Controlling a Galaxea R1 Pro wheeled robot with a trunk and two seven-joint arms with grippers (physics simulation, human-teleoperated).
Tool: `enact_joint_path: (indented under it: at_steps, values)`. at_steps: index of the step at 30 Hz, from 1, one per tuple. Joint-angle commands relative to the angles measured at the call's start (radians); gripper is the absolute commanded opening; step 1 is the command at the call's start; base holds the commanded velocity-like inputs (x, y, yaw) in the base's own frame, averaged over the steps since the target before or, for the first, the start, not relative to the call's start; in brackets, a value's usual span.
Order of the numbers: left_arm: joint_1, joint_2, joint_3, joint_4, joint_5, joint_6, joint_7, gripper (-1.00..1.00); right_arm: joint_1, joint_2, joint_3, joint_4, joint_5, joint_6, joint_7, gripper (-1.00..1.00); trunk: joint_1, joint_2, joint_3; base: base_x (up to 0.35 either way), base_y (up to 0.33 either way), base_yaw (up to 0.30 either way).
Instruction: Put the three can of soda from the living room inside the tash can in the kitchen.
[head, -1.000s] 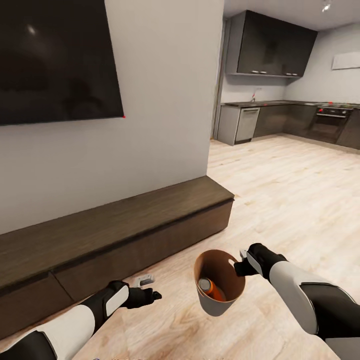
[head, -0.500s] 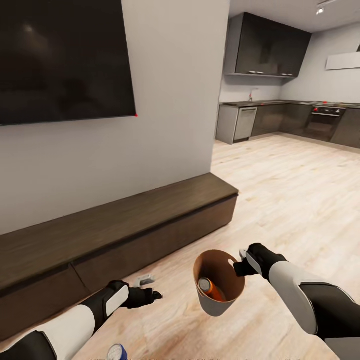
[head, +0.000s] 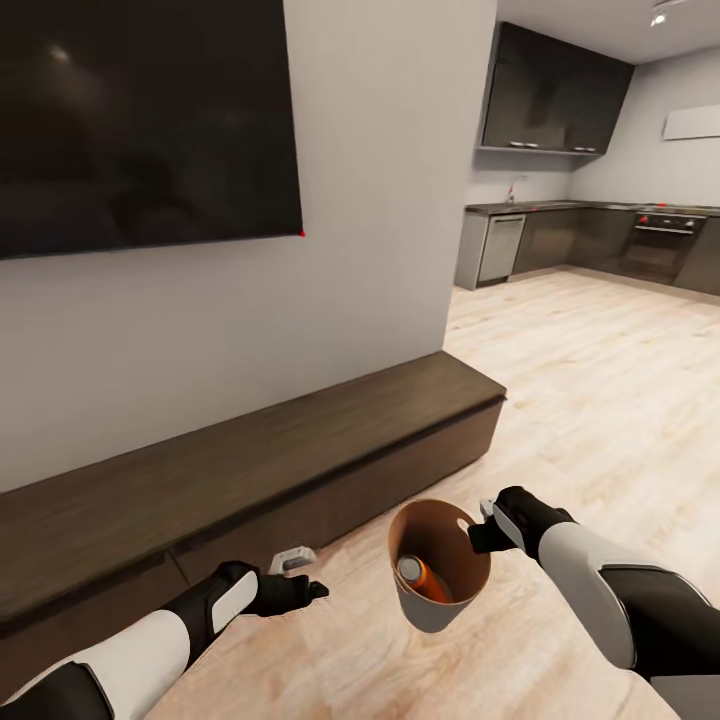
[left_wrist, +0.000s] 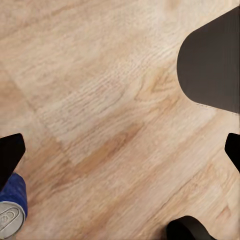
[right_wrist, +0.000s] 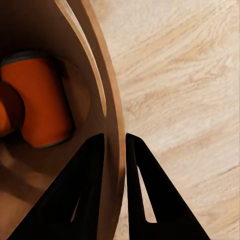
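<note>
1. Just left of the right hand: the trash can, held off the wood floor. Right hand's fingers are clamped on its rim, one inside the wall, one outside.
2. Inside the can, below the right hand: an orange soda can lying tilted, grey top up; right wrist view shows it w/ a second orange can at the edge, partly cut off.
3. Left hand is low over the floor, well left of the trash can. Fingers stand apart, nothing between them.
4. Beside the left hand's finger in the left wrist view: the dark blue soda can, grey top, on the floor, partly out of frame.
5. Beyond both hands: long low dark-wood cabinet along the wall, black TV above it.
6. Far right, past the right hand: kitchen w/ dark grey cabinets, built-in oven.
</note>
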Motion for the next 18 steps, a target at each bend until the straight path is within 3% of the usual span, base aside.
enact_joint_path:
  at_steps: [1, 11, 18]
  values:
    - [0.000, 0.000, 0.000, 0.000, 0.000, 0.000, -0.001, 1.00, 0.000, 0.000, -0.015, -0.001, -0.013, 0.001, 0.004, -1.00, 0.000, 0.000, 0.000, 0.237, 0.256, 0.000]
    - [0.000, -0.006, -0.001, 0.007, -0.001, -0.002, 0.011, 1.00, 0.000, -0.001, -0.016, -0.001, -0.013, 0.001, 0.005, -1.00, 0.000, 0.000, 0.000, 0.102, 0.082, -0.009]
    - [0.000, -0.006, -0.002, 0.008, -0.001, -0.002, 0.010, 1.00, 0.000, -0.002, -0.016, -0.001, -0.015, 0.001, 0.006, -1.00, 0.000, 0.000, 0.000, 0.006, 0.119, -0.189]
